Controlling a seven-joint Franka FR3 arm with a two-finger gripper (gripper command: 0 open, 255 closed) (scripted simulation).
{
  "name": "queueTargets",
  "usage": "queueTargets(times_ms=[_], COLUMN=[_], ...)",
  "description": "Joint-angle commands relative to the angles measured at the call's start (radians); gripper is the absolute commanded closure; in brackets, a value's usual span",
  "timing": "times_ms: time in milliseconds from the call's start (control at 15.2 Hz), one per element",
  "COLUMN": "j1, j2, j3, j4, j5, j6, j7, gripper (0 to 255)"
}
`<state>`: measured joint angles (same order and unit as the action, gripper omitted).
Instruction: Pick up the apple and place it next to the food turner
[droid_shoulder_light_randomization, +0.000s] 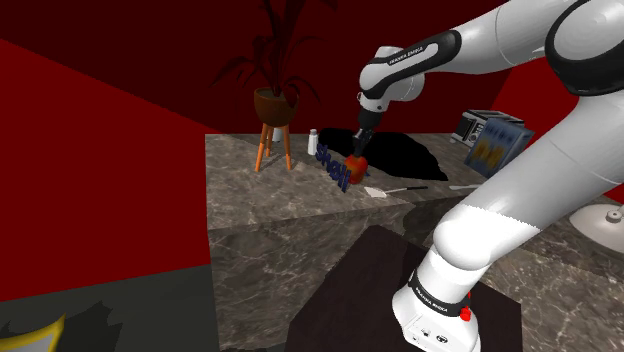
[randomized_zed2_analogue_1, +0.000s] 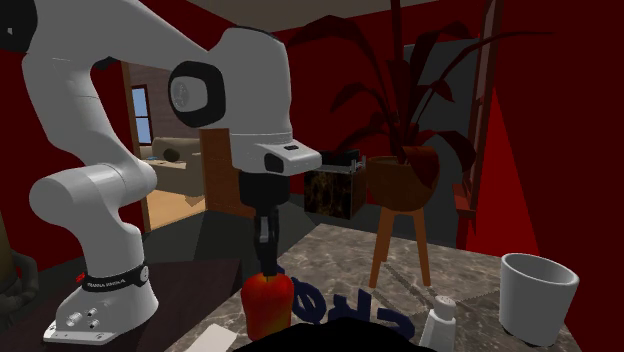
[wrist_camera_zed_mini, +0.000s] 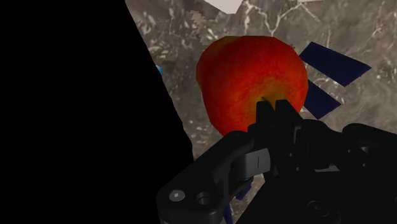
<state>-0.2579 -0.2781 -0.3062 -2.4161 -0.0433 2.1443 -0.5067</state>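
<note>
Apple (droid_shoulder_light_randomization: 355, 170), red and rounded, is being pinched at its top by the all-black gripper (droid_shoulder_light_randomization: 358, 150), jaws nearly closed, just left of the flat white food turner (droid_shoulder_light_randomization: 379, 191) on the grey marbled counter (droid_shoulder_light_randomization: 260, 190); lowering and release are being left.

apple (wrist_camera_zed_mini: 251, 83): red, orange-yellow blush
gripper (randomized_zed2_analogue_1: 266, 258): black
arm (droid_shoulder_light_randomization: 520, 50): white, dark joints
counter (droid_shoulder_light_randomization: 260, 190): grey-brown marble, pale veins
walls (droid_shoulder_light_randomization: 100, 150): deep red
letters (droid_shoulder_light_randomization: 326, 156): dark blue
food turner (droid_shoulder_light_randomization: 378, 191): white
cup (randomized_zed2_analogue_1: 538, 292): white
plant pot (droid_shoulder_light_randomization: 272, 105): brown, orange legs
</note>
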Motion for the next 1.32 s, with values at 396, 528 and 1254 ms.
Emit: queueTargets(times_ms=[396, 528, 1254], j1=[0.000, -0.001, -0.003], j2=[0.000, -0.015, -0.049], j3=[0.000, 0.003, 0.010], j4=[0.000, 0.021, 0.087], j5=[0.000, -0.003, -0.009], j6=[0.000, -0.036, -0.135], j7=[0.000, 0.003, 0.009], gripper=[0, 0, 0])
